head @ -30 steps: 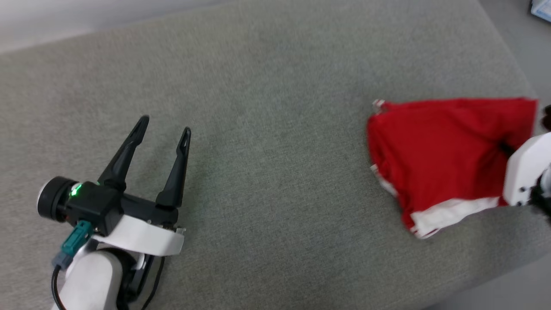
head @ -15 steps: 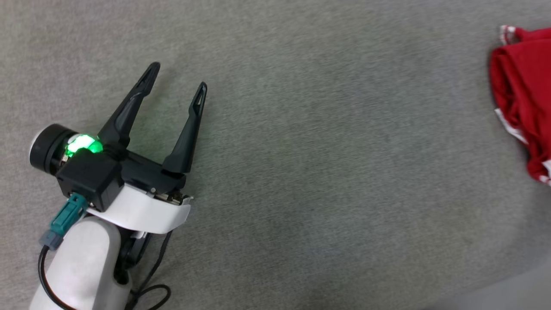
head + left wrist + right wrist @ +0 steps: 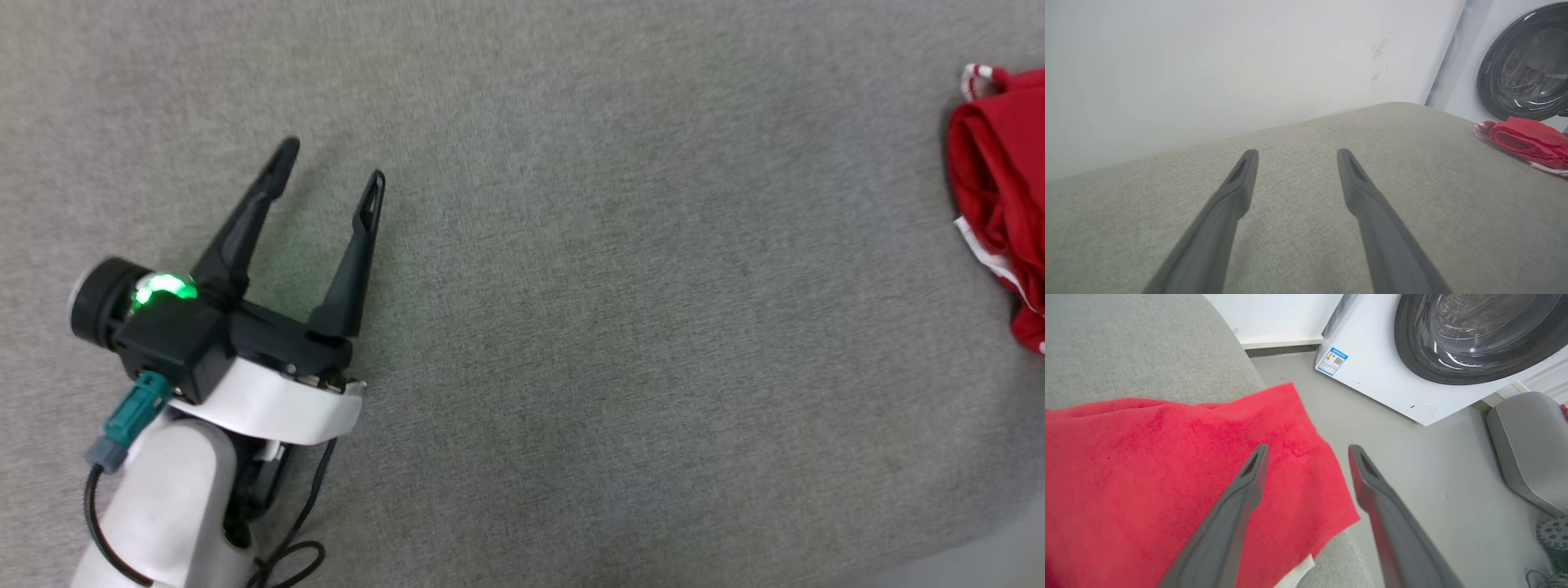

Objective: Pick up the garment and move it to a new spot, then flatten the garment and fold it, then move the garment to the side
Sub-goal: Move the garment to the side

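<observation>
Right wrist view: just let go with the right gripper [image 3: 1308, 448], now spread above the shirt [image 3: 1147, 465], left lying at the cushion's [image 3: 1126, 343] right edge, seemingly folded and so moved aside; likewise spread and idle at the left gripper [image 3: 331, 162], well apart

Home laundry corner, or a mock-up of one. Front-loading washing machine [image 3: 1380, 375] with dark round door and blue energy label [image 3: 1333, 361] stands ahead of the right gripper [image 3: 1308, 451], on plain grey floor [image 3: 1412, 477]. Grey upholstered cushion [image 3: 1412, 204] lies under the left gripper [image 3: 1297, 153], bare white wall [image 3: 1208, 61] beyond it. Red garment [image 3: 1147, 477] lies on the cushion beneath the right gripper.
</observation>
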`<state>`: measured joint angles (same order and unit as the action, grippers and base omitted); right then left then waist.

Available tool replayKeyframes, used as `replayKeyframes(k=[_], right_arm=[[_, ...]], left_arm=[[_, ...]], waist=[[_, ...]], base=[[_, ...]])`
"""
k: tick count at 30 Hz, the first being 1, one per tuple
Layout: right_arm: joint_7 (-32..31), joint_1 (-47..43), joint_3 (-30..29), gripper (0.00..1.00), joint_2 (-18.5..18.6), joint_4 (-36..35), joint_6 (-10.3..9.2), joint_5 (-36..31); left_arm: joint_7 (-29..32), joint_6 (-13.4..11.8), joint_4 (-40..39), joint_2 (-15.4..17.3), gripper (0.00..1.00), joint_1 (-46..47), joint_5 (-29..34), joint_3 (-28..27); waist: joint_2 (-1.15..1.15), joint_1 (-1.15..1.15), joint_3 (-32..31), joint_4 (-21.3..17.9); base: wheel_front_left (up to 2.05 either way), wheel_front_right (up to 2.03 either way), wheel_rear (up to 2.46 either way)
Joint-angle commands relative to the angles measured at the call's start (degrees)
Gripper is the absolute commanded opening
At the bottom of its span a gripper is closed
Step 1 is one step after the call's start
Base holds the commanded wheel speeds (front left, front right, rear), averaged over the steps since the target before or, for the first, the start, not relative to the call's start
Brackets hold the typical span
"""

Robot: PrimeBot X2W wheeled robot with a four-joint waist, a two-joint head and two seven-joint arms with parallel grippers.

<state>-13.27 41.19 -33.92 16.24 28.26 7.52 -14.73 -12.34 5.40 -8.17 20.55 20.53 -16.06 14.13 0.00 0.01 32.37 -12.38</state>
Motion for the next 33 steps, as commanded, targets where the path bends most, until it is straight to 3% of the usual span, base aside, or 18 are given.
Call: replayKeyframes(k=[1, 6, 14, 25, 33], right_arm=[[0.65, -0.30, -0.50, 1.00, 0.06, -0.47, -0.07, -0.13], [5.65, -2.57, -0.26, 1.00, -0.43, -0.82, -0.07, 3.76], [11.02, -11.20, 5.80, 1.00, 0.71, -3.33, -0.07, 11.21], [12.02, -27.85, 13.68, 1.00, -5.33, -14.24, -0.06, 17.60], [11.24, -34.45, 21.87, 1.00, -9.31, -20.48, -0.06, 21.49]], left_arm=[[-0.39, -0.32, 0.33, -0.41, 1.00, -0.86, -0.25, 0.03], [-1.39, -2.48, 2.94, -2.01, 1.00, -4.47, -1.05, -0.78], [-2.48, -5.76, 6.26, -4.50, 1.00, -11.40, -2.90, -3.01], [-2.79, -8.30, 9.10, -6.43, 1.00, -18.34, -3.85, -4.97], [-2.91, -8.74, 11.46, -7.20, 1.00, -20.58, -3.30, -5.40]], waist=[[0.00, -0.01, -1.82, 0.09], [0.00, -0.01, -7.98, -0.21], [0.00, -0.01, -17.86, 0.16], [0.00, -0.01, -26.16, 4.07], [0.00, -0.01, -30.04, 8.20]], base=[[0.00, 0.00, 0.00], [0.00, 0.00, 0.00], [0.00, 0.00, 0.00], [0.00, 0.00, 0.00], [0.00, 0.00, 0.00]])
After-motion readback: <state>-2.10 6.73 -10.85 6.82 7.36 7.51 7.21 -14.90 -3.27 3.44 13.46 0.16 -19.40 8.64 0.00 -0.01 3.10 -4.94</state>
